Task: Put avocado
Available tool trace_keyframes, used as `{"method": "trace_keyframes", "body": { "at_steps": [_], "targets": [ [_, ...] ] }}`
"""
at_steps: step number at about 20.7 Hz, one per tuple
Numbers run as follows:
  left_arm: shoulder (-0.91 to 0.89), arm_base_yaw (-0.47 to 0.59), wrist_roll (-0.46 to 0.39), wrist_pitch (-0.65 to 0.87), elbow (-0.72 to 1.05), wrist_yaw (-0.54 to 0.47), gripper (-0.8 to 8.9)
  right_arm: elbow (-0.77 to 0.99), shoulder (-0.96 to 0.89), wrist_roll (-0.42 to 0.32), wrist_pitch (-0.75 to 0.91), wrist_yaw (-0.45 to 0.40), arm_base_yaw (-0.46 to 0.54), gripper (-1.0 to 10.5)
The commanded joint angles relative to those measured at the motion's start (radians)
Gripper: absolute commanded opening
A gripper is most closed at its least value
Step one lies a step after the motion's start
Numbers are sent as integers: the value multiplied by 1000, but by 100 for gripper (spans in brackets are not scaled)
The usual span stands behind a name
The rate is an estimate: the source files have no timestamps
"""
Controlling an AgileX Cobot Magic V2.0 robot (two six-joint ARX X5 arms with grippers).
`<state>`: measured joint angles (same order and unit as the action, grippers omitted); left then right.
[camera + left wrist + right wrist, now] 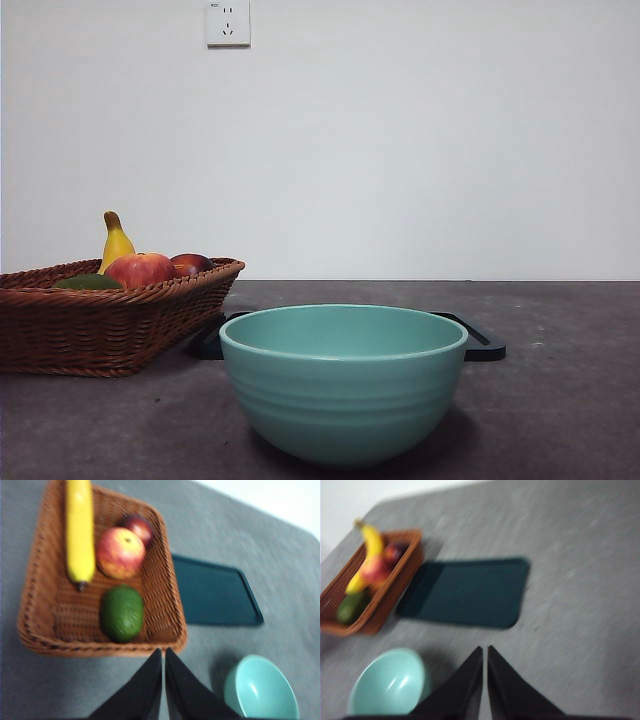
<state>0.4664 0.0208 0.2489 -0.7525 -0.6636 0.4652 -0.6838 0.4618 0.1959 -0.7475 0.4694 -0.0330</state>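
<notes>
The dark green avocado [122, 613] lies in a brown wicker basket [42, 625], next to a red apple [120, 552] and a yellow banana [80, 530]. In the front view only its top [88, 282] shows over the basket rim [120, 300]; in the right wrist view it is a blurred green shape [350, 606]. My left gripper [163, 652] is shut and empty, high above the table just outside the basket's edge nearest the avocado. My right gripper [485, 650] is shut and empty, high above the table beside the bowl. Neither gripper shows in the front view.
A teal bowl [343, 385] stands near and central in the front view, empty; it also shows in the left wrist view [260, 687] and the right wrist view [387, 685]. A dark flat tray [465, 592] lies beside the basket, behind the bowl [480, 345]. A darker red fruit [138, 526] sits by the apple.
</notes>
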Motion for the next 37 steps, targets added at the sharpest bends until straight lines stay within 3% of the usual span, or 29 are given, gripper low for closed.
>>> {"method": "trace_keyframes", "body": {
  "at_steps": [1, 8, 14, 18, 19, 21, 23, 26, 37],
  "targets": [
    [49, -18, -82, -58, -75, 31, 10, -87, 79, -77, -84, 47, -27, 7],
    [168, -114, -164, -277, -245, 68, 10, -274, 249, -175, -265, 54, -198, 7],
    [175, -164, -184, -348, -275, 80, 10, -296, 293, -205, -293, 54, -337, 7],
    [175, -164, -184, -349, -275, 80, 49, -296, 294, -204, -293, 54, -350, 10],
    [175, -164, -183, -348, -275, 80, 110, -296, 294, -204, -293, 54, -350, 52],
    [175, -164, -181, -348, -275, 79, 271, -296, 295, -203, -293, 54, -350, 240],
    [175, -164, -180, -348, -275, 79, 350, -296, 295, -200, -293, 54, -350, 362],
    [177, -164, -176, -348, -275, 79, 434, -296, 295, -196, -293, 54, -350, 399],
    [267, -165, -158, -251, -276, 17, 432, -296, 295, -196, -293, 54, -350, 399]
  ]
}}
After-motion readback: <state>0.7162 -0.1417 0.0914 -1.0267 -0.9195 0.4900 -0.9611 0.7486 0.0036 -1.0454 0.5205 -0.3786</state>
